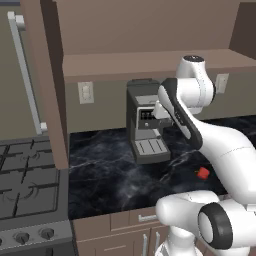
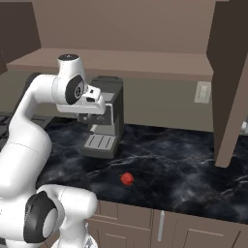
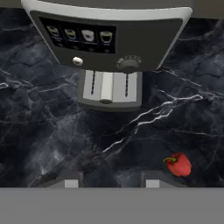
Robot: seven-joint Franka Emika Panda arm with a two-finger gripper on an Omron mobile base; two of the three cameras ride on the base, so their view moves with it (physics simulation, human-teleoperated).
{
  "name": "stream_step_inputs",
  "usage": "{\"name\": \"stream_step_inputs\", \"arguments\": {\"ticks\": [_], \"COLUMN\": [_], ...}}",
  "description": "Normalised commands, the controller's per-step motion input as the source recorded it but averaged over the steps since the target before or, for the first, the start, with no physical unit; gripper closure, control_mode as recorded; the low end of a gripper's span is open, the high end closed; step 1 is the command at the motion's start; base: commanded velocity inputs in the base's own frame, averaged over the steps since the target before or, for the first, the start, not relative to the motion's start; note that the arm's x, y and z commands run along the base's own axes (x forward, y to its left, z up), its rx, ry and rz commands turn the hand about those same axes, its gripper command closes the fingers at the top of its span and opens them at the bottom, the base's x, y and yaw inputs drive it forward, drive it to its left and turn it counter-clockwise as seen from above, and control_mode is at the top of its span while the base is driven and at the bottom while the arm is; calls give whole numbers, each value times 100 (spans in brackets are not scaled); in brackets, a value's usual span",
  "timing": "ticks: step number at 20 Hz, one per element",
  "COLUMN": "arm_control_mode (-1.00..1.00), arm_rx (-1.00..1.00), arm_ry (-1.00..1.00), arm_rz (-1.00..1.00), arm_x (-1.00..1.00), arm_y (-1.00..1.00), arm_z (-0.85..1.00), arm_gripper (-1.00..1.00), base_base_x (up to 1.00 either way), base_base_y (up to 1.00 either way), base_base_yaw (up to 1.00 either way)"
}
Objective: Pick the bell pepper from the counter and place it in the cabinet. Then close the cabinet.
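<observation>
On the black marbled counter (image 2: pixel 193 169), lying alone near the front edge: the red bell pepper (image 2: pixel 127 178), well apart from the grey coffee machine (image 2: pixel 104 123) at the back. Hanging above the counter, in front of the coffee machine and pointing downward: the pincer (image 3: pixel 111 183), wide open and grasping nothing, with the pepper just to the right of its fingertips (image 3: pixel 152 183) in the hand view. Overhead, standing with doors open: the brown cabinet (image 1: pixel 150 62).
</observation>
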Motion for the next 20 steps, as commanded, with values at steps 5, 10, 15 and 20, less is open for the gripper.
{"name": "stream_step_inputs", "arguments": {"ticks": [5,10,15,20], "arm_control_mode": [-100,-100,-100,-100], "arm_rx": [0,0,0,0], "arm_ry": [-2,-5,-2,0], "arm_rz": [0,0,0,0], "arm_x": [-6,-18,-24,-23], "arm_y": [-15,-36,-44,-41], "arm_z": [-18,-34,-43,-38], "arm_gripper": [-100,-100,-100,-100], "base_base_x": [0,0,0,0], "base_base_y": [0,0,0,0], "base_base_yaw": [0,0,0,0]}}
